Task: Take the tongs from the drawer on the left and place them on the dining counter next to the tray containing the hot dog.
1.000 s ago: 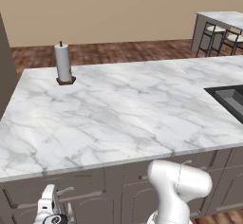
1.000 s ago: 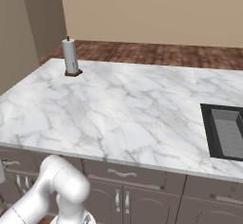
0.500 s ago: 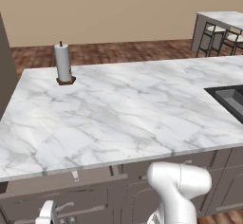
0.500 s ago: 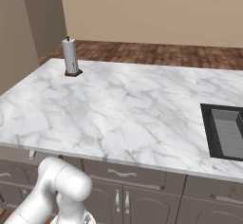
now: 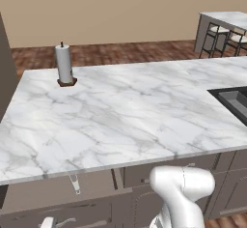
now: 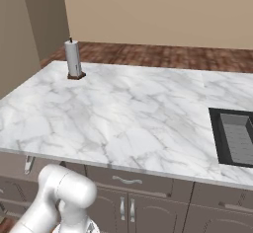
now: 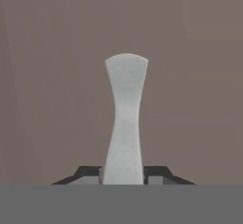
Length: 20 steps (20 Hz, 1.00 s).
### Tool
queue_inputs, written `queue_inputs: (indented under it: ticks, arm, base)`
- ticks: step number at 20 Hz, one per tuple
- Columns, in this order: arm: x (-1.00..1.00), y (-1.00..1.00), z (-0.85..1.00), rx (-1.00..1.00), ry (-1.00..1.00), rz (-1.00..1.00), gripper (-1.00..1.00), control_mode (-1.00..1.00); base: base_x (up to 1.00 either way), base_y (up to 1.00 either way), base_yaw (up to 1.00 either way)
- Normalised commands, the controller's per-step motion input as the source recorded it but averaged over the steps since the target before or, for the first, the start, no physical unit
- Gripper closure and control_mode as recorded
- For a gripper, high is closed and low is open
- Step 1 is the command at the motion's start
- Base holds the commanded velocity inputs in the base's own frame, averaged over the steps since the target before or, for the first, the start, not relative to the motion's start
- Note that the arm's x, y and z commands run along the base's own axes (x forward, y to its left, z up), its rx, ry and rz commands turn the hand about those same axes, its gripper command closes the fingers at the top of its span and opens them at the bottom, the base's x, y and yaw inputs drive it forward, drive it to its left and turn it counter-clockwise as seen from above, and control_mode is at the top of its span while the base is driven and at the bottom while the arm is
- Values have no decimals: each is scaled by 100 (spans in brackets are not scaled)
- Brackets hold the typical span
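Observation:
My gripper point(image 7: 124, 173) is shut on the curved silver bar handle point(image 7: 126, 123) of the drawer point(image 5: 62, 206). The handle stands upright between the two dark fingertips point(image 7: 88, 173) in the hand view. In the left base view the gripper point(image 5: 48, 220) sits at the bottom edge, in front of the pulled-out drawer front. A slim silvery piece point(image 5: 75, 183), apparently one end of the tongs, lies inside the drawer just under the countertop edge; the same tongs end point(image 6: 28, 164) appears in the right base view. The dining counter point(image 5: 226, 17) stands far back right. The tray and the hot dog are out of view.
A marble worktop point(image 5: 120, 116) overhangs the drawer. On it stand a paper-towel holder point(image 5: 63, 65) at the back left and a dark sink point(image 5: 234, 101) at the right. Black-framed stools point(image 5: 214, 34) stand by the dining counter. Cabinet doors point(image 6: 126, 210) lie below the worktop.
The drawer has slid out toward me with the gripper on its handle. The gripper has sunk to the picture's bottom edge. The silvery piece inside has come into sight.

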Motion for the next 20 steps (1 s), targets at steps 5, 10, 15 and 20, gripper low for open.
queue_inputs:
  ticks: [5, 10, 15, 20]
  arm:
    - [-15, 0, -3, 0, 0, 0, 100, -100]
    - [-1, 0, -4, 0, 0, 0, -100, -100]
    - [-2, 0, -1, 0, 0, 0, -100, -100]
    - [-15, 0, 0, 0, 0, 0, -100, -100]
  base:
    - [0, 0, 0]
    - [0, 0, 0]
    - [0, 0, 0]
    - [0, 0, 0]
